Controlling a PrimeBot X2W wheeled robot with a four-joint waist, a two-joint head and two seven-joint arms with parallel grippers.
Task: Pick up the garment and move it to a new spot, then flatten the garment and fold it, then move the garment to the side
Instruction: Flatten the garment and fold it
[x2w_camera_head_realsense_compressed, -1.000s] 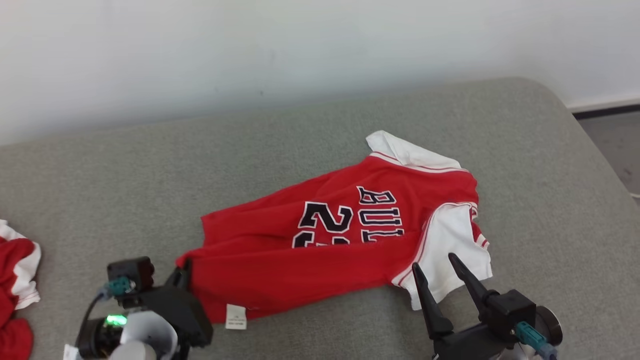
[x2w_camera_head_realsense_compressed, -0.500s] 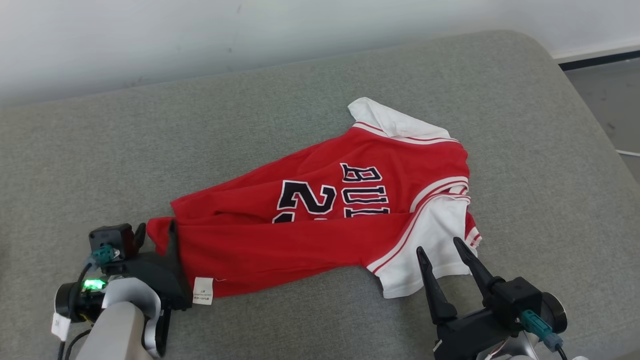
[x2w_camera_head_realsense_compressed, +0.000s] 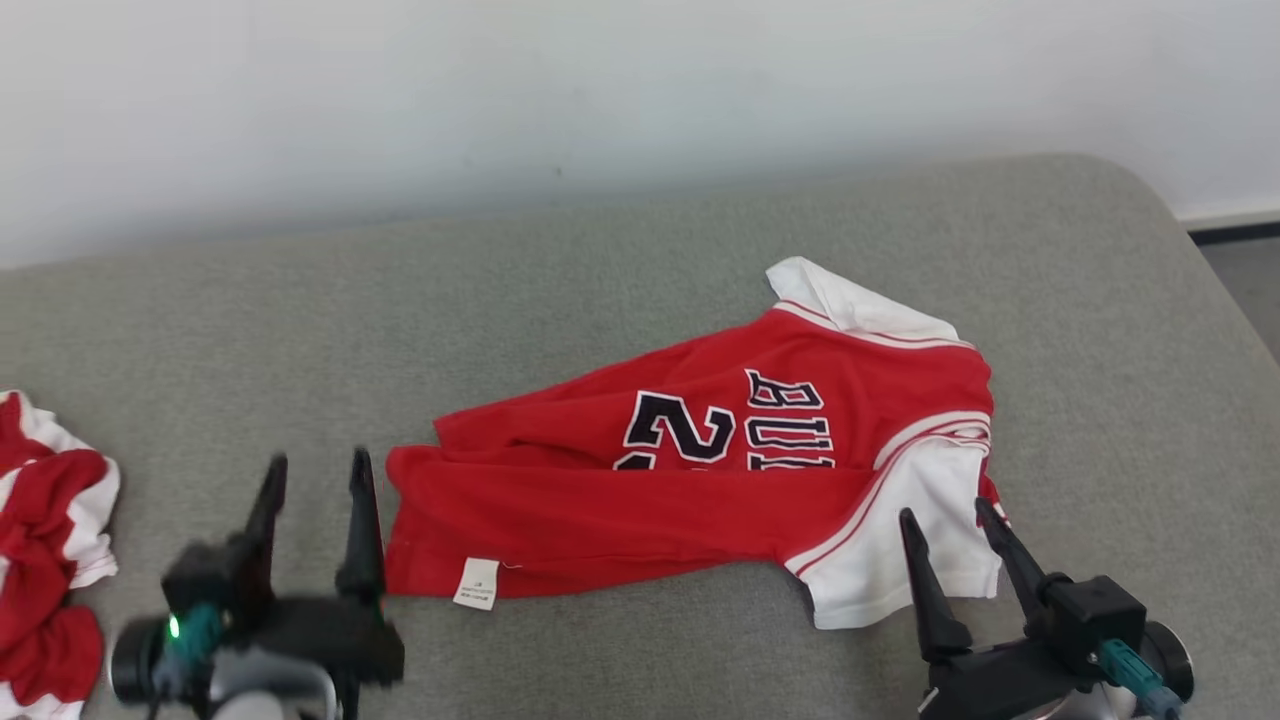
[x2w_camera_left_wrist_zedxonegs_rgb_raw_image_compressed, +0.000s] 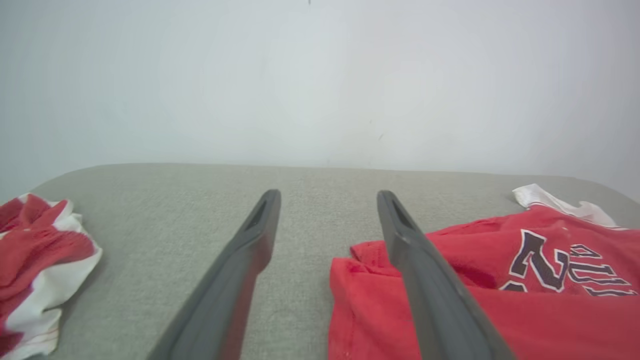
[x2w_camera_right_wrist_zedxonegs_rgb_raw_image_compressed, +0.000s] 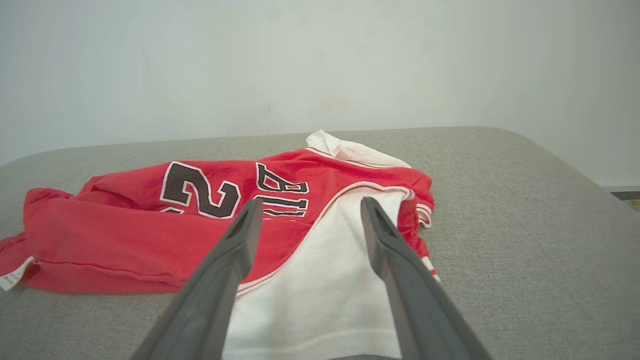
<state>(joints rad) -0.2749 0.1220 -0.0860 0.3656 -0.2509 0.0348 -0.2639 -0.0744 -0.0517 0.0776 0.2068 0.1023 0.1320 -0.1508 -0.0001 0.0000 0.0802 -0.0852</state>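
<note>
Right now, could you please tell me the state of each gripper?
Left gripper: open, holding nothing.
Right gripper: open, holding nothing.

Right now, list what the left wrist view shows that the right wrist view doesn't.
Left wrist, not right: a crumpled red-and-white cloth at the left edge. Right wrist, not left: a broad white panel and a white label. Both: the red jersey they belong to, the grey cushion and the pale wall.
</note>
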